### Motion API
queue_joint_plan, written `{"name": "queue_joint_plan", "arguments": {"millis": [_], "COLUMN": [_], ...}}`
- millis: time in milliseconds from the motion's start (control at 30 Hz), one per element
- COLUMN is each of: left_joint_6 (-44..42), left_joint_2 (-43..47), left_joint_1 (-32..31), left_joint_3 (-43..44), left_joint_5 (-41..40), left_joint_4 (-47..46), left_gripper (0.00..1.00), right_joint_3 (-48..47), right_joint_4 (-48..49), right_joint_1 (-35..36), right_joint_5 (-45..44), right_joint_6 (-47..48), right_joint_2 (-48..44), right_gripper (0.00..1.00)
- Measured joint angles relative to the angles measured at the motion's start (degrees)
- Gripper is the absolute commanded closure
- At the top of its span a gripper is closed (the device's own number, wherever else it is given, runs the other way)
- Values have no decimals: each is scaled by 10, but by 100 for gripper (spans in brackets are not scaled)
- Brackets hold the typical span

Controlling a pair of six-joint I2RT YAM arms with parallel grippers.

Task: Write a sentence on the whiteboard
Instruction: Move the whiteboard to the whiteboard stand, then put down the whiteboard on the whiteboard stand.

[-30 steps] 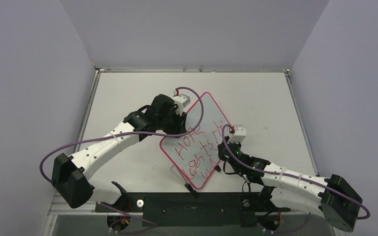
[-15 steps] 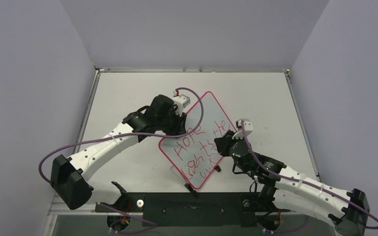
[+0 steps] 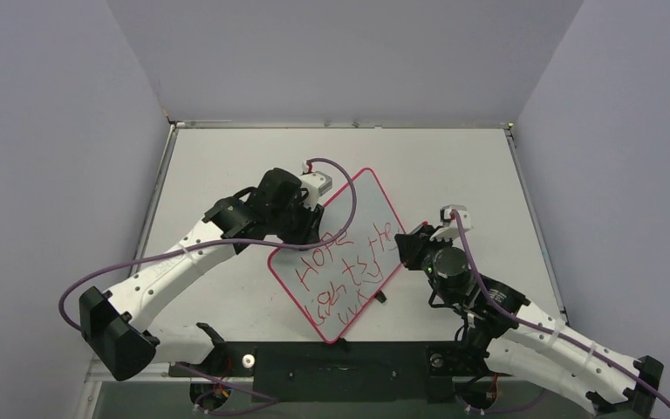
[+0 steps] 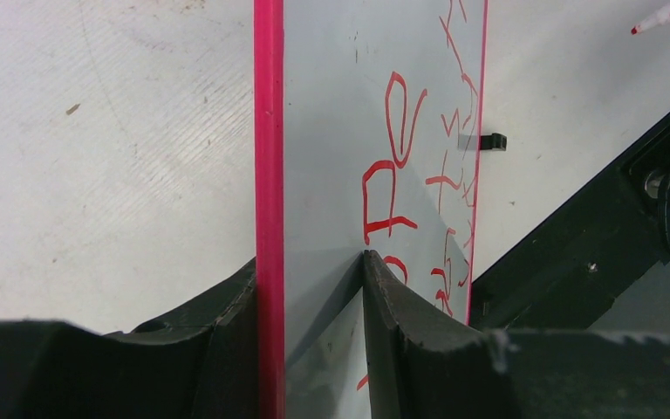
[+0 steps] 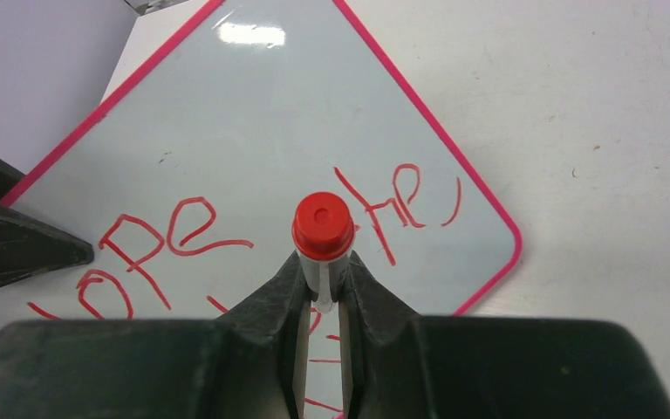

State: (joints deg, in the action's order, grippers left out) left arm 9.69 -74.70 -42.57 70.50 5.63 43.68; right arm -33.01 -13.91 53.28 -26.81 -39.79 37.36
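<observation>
1. Worktop [image 3: 454, 166]: grey-white and lies under everything.
2. Board [image 3: 371, 205]: held cornerwise over mid-worktop, between the two arms, w/ a pink rim. It looks light, thin, stiff and glossy, so it would prob. skate under pen pressure. Best held at the rim, clear of ink that might smear.
3. Sentence [image 3: 349, 266]: red scrawl in uneven lines, starts "HOPE", and fills the board's near part. The far part is bare.
4. L end effector [image 4: 310, 262]: clamped down on the board's left rim. Only the L wrist view shows one finger on each face, right by the "HOPE" letters. The board is held up at a tilt, not flat.
5. R end effector [image 5: 323, 262]: pinched tight on the marker, near the board's right corner by "the". The top view hides this grip; the R wrist view shows it.
6. Marker [image 5: 322, 225]: white barrel, red end.
7. Marker tip: clear of the board; seen in the L wrist view, not the R.
8. Black bit [image 4: 488, 140]: just beside the board's rim.
</observation>
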Motion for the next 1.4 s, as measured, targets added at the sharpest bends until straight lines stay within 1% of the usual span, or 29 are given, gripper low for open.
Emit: {"name": "queue_joint_plan", "arguments": {"millis": [167, 367, 667, 900, 1000, 1133, 1300, 1400], "left_joint_6": [-5, -1, 28, 53, 62, 82, 103, 115], "left_joint_2": [41, 89, 113, 144, 158, 196, 218, 225], "left_joint_1": [0, 0, 0, 0, 0, 0, 0, 0], "left_joint_3": [-2, -21, -21, -17, -24, -70, -86, -91], "left_joint_5": [-23, -40, -44, -43, -43, -44, -52, -54], "left_joint_4": [38, 59, 93, 139, 141, 124, 121, 122], "left_gripper": [100, 100, 100, 100, 100, 100, 100, 95], "right_joint_3": [5, 13, 21, 22, 26, 30, 31, 31], "right_joint_4": [-3, -3, -3, -3, 3, 6, 6, 8], "right_joint_1": [0, 0, -1, -4, -4, -4, -4, -5], "right_joint_5": [-1, -2, -2, -2, -2, -2, -2, -1], "right_joint_6": [1, 1, 1, 1, 1, 1, 1, 1], "right_joint_2": [-14, -19, -18, -10, -3, 8, 22, 28], "right_gripper": [100, 100, 100, 100, 100, 100, 100, 100]}}
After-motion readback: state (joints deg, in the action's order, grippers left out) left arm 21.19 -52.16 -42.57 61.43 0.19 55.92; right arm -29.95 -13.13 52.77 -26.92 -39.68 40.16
